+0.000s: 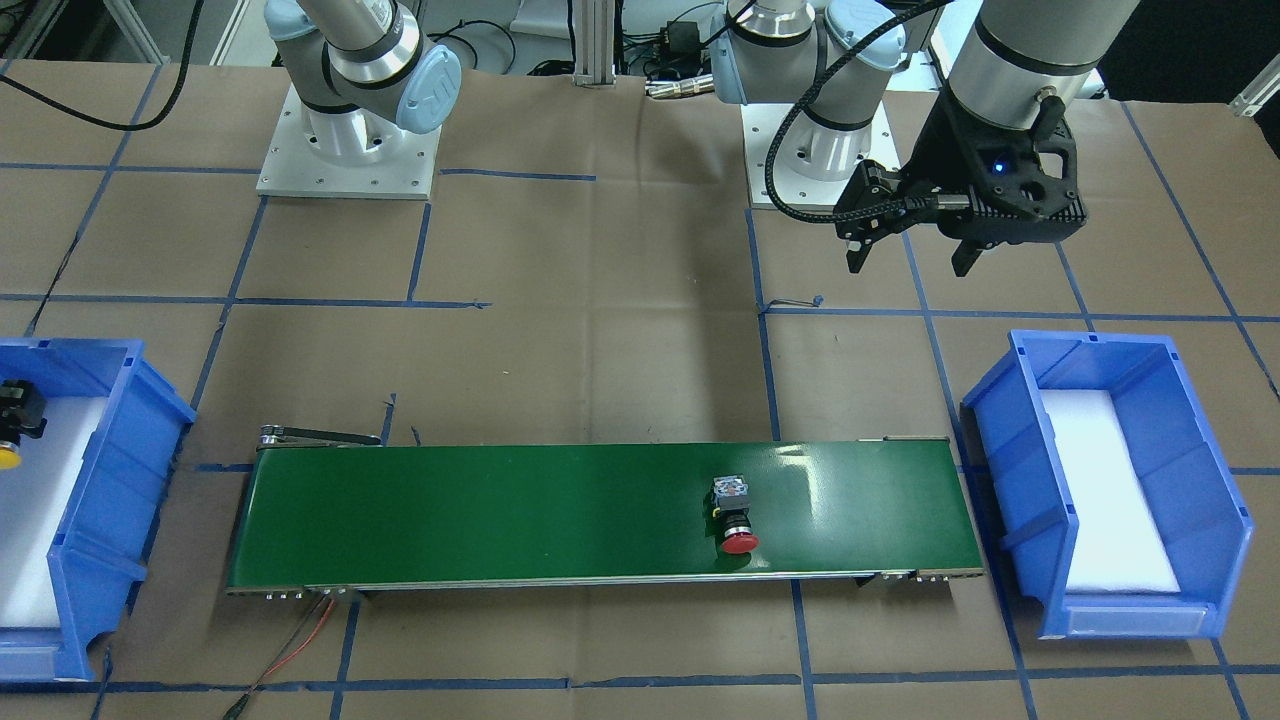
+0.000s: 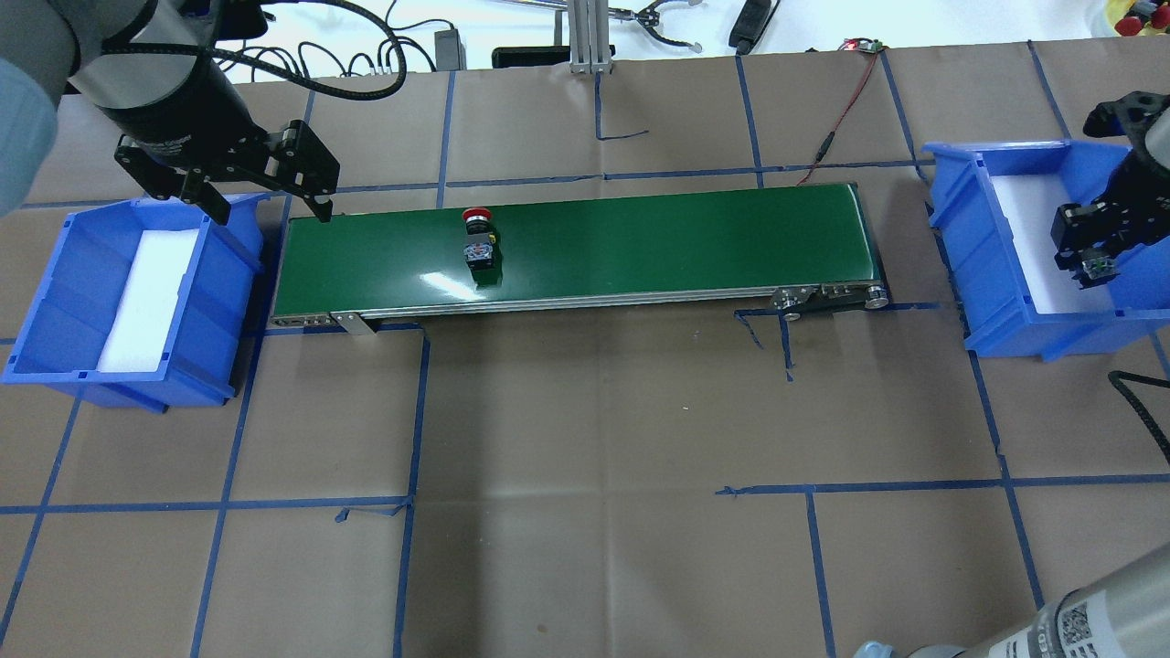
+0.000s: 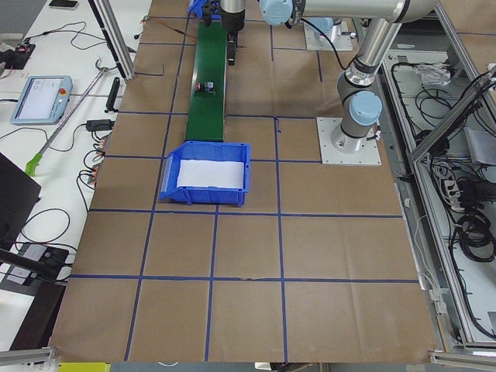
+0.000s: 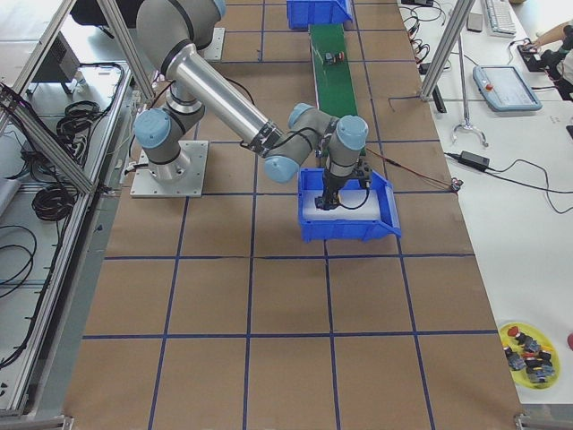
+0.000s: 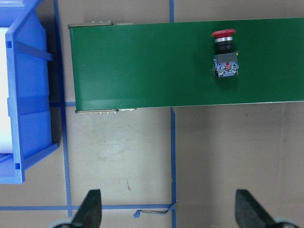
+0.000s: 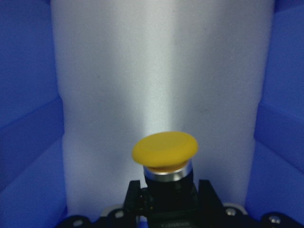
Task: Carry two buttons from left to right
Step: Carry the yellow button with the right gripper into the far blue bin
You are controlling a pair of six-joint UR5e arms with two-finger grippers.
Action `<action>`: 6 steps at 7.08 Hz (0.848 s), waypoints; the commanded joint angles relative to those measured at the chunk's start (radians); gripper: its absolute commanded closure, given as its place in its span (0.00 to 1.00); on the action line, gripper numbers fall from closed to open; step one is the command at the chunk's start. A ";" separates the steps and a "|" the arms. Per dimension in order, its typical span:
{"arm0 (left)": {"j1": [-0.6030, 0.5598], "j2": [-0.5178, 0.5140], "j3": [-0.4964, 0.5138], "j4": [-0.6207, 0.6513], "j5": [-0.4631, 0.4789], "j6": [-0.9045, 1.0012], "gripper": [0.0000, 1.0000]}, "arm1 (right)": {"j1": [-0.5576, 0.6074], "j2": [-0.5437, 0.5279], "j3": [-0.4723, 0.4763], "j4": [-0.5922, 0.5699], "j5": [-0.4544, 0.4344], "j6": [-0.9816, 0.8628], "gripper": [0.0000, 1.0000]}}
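Observation:
The red button (image 1: 735,515) lies on its side on the green conveyor belt (image 1: 500,520), in the half nearer the robot's left; it also shows in the overhead view (image 2: 478,239) and the left wrist view (image 5: 225,54). My left gripper (image 2: 272,217) is open and empty, raised over the bare table behind the belt, near its left end. My right gripper (image 2: 1092,265) is inside the right blue bin (image 2: 969,238), shut on the yellow button (image 6: 165,149), cap pointing away from the wrist over the white foam (image 6: 161,71). I cannot tell whether the button touches the foam.
The left bin holds only a white foam pad (image 2: 146,292). A red and black wire (image 2: 836,123) runs from the belt's far right end. The table is covered in brown paper with blue tape lines (image 2: 548,493). Both arm bases (image 1: 350,140) stand behind the belt.

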 commanded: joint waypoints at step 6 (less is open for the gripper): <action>-0.031 -0.004 -0.018 0.002 0.003 -0.004 0.00 | 0.000 0.057 0.000 -0.048 0.006 -0.010 0.01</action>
